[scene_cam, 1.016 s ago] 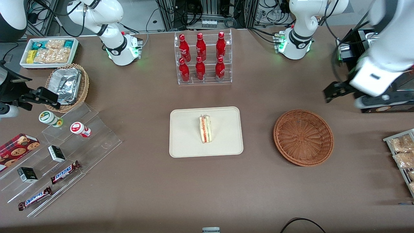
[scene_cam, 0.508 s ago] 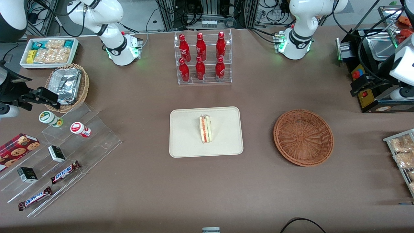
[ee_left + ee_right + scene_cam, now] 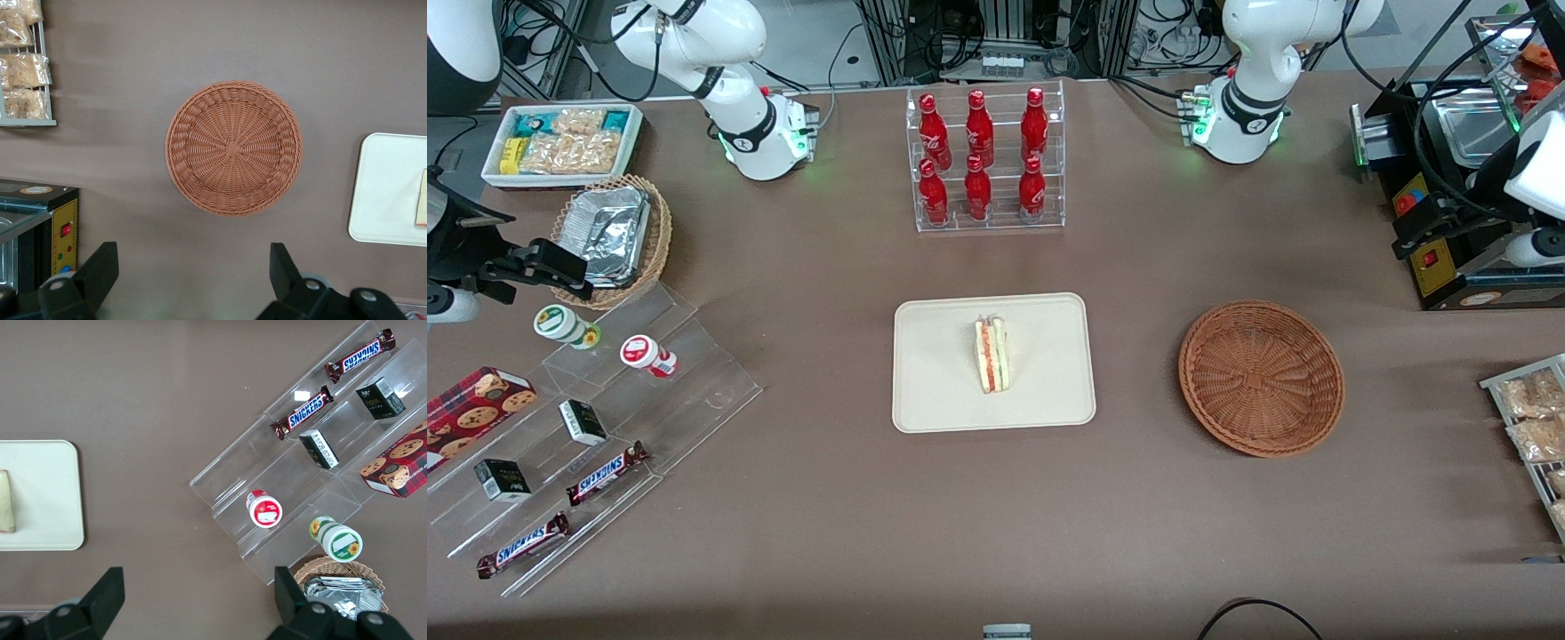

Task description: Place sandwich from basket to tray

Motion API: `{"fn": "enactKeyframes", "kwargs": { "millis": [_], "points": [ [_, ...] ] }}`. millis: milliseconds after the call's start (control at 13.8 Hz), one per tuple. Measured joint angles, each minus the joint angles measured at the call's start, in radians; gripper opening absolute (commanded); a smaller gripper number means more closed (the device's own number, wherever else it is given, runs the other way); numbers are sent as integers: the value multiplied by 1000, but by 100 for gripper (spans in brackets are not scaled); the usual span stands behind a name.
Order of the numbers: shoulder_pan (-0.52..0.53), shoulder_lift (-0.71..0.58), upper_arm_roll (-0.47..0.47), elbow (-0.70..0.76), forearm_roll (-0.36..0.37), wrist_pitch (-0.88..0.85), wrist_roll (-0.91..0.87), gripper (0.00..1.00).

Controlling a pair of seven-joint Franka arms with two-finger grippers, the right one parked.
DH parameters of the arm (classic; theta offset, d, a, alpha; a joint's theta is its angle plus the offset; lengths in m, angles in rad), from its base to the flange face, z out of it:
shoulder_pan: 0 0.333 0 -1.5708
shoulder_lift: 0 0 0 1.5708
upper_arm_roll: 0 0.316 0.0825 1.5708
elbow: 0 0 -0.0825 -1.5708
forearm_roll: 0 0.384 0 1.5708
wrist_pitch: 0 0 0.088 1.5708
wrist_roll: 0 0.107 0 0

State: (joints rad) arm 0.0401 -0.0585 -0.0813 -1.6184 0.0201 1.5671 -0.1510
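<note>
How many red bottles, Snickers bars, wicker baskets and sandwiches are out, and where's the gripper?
Red bottles: 6
Snickers bars: 2
Wicker baskets: 2
Sandwiches: 1
Total: 11
Gripper, open, hovers toward the working arm's end of the table.

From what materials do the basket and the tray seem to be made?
The basket looks like woven wicker, reddish-brown, with ribs radiating from its centre. The tray seems moulded plastic or pulp, matte cream, with a smooth rounded rim. The end effector hangs open high above the table, toward the working arm's end.
</note>
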Motion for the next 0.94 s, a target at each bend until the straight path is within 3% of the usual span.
{"fn": "enactKeyframes", "kwargs": {
  "millis": [944],
  "points": [
    [1, 30, 6, 1, 0, 0, 34, 100]
  ]
}}
